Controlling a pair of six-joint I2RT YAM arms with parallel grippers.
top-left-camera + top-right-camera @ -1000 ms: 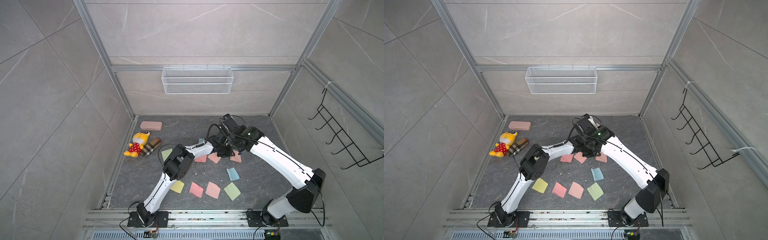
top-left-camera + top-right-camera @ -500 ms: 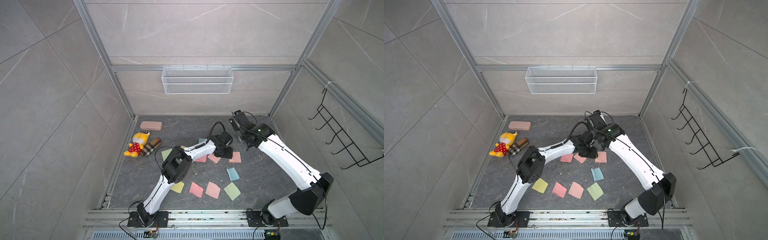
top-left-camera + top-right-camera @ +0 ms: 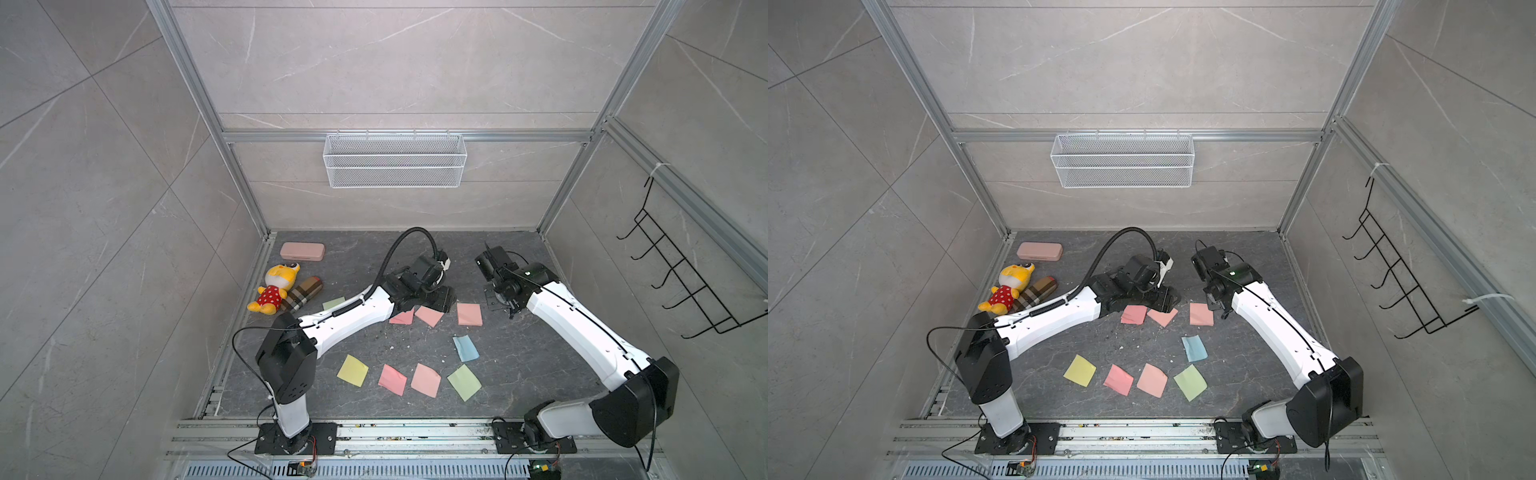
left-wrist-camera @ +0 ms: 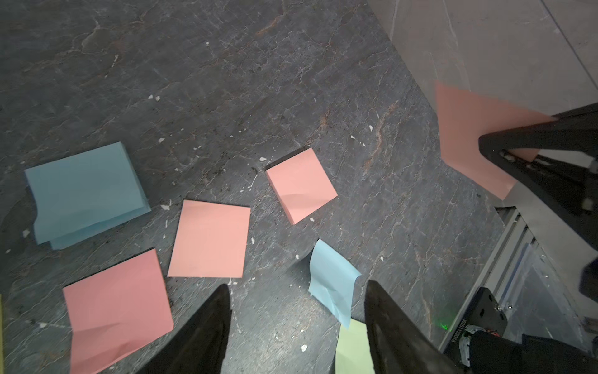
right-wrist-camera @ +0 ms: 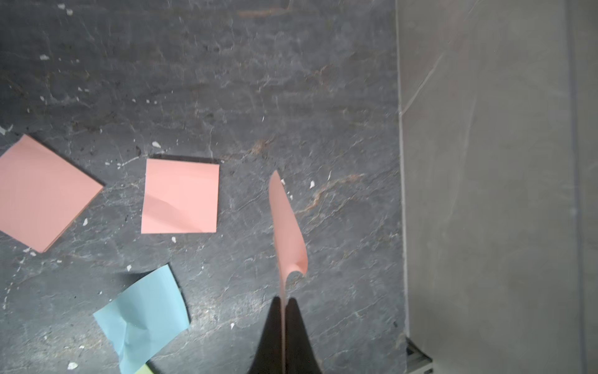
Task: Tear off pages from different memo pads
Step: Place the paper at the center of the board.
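The right hand (image 5: 284,306) is pinched tight on one edge of a salmon page (image 5: 287,223). The sheet curls free in the air above the tabletop (image 5: 259,81). A second ago this hand was bunched against the left one over the pads. It has since swung away toward the side wall, taking the sheet with it.

Between the two hands the salmon memo pad (image 5: 180,197) lies flat, and neither hand touches it. The left hand (image 4: 297,286) has risen and hovers high with its jaws well apart and holding nothing. Just past its fingertips sit a second salmon memo pad (image 4: 210,239), a pink memo pad (image 4: 116,304) and a blue memo pad (image 4: 84,191).

A crumpled blue page (image 4: 333,285) lies near that hand, on the side toward the arm bases. Farther out that way is a row of loose pages (image 3: 425,380).
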